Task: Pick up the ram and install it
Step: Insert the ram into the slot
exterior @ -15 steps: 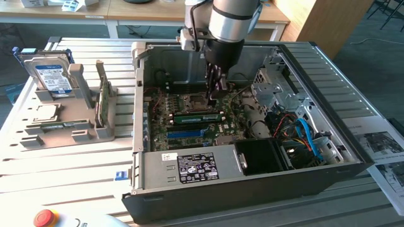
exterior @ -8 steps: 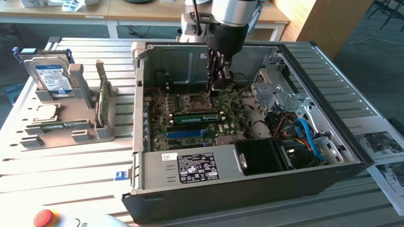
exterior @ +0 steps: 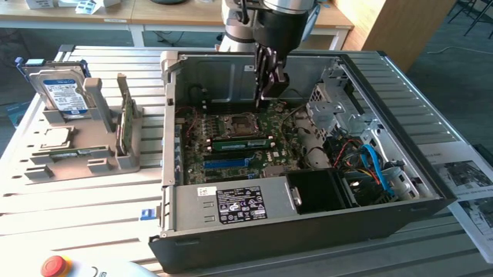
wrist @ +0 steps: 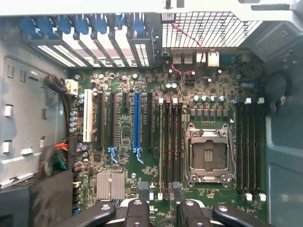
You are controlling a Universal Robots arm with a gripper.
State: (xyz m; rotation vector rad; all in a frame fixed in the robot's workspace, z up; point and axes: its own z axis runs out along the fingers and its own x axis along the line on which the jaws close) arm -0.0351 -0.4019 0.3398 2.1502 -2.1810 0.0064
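A green ram stick (exterior: pixel 241 143) stands on edge in a memory slot of the motherboard (exterior: pixel 269 124), between the CPU socket (exterior: pixel 233 123) and the blue slot. My gripper (exterior: pixel 271 95) hangs straight above it inside the open PC case, apart from it. In the wrist view my gripper (wrist: pixel 159 188) is open with nothing between its two dark fingers (wrist: pixel 143 189), over the row of long black memory slots (wrist: pixel 170 142). A matching green stick (exterior: pixel 79 152) stands on edge in the grey fixture on the exterior view's left.
The grey fixture (exterior: pixel 46 170) also carries a hard drive (exterior: pixel 62 92) and a CPU chip (exterior: pixel 54 137). The case walls (exterior: pixel 171 115), the drive cage (exterior: pixel 331 109), loose cables (exterior: pixel 370 158) and the power supply (exterior: pixel 239 205) ring the motherboard. A red stop button (exterior: pixel 54 265) sits near the front.
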